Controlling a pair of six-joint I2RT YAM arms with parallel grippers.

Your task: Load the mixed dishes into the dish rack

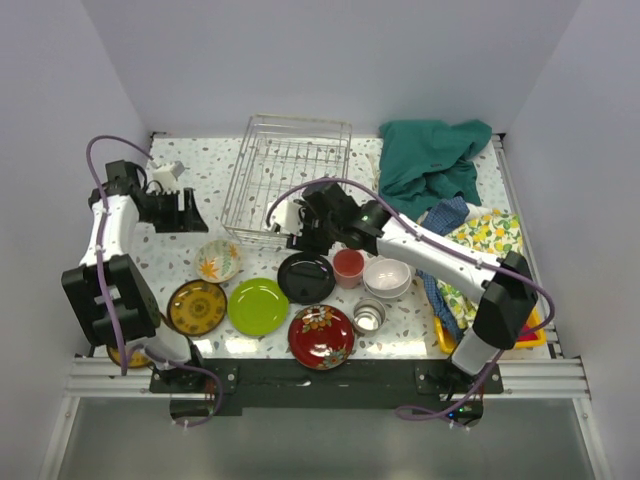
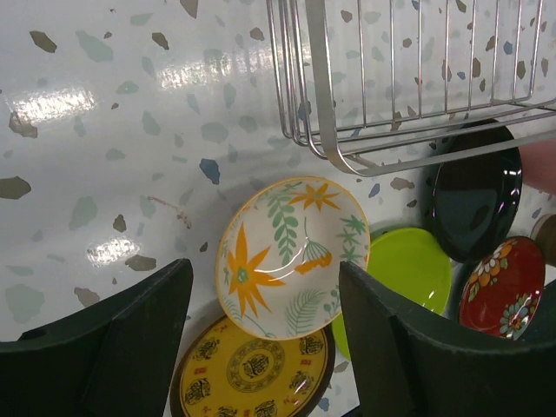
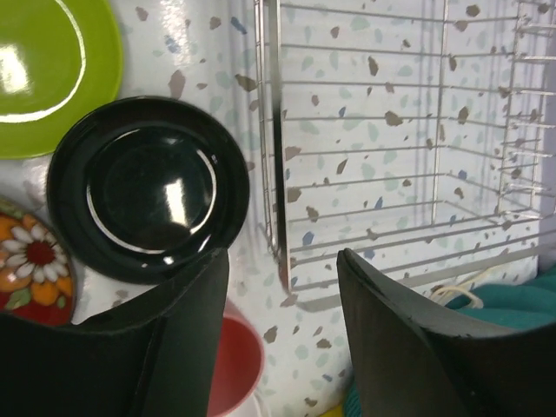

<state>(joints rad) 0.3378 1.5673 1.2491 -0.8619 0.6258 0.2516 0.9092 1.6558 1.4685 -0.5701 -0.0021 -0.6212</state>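
Top external view shows the rack (image 1: 290, 170) at the back of the table (image 1: 190, 165), dishes on the table just before it — black plate (image 1: 305, 277), green plate (image 1: 258, 305), floral bowl (image 1: 217, 260), pink cup (image 1: 348, 266) — the right gripper (image 3: 280, 256) at its near edge, the left gripper (image 2: 265, 268) near the bowl, both with fingers apart and gripping nothing.

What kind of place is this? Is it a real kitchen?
Probably a robot test booth, not a real kitchen: plain white walls enclose a speckled table, two arms are bolted at its edge, and dishes lie beside a wire dish rack.
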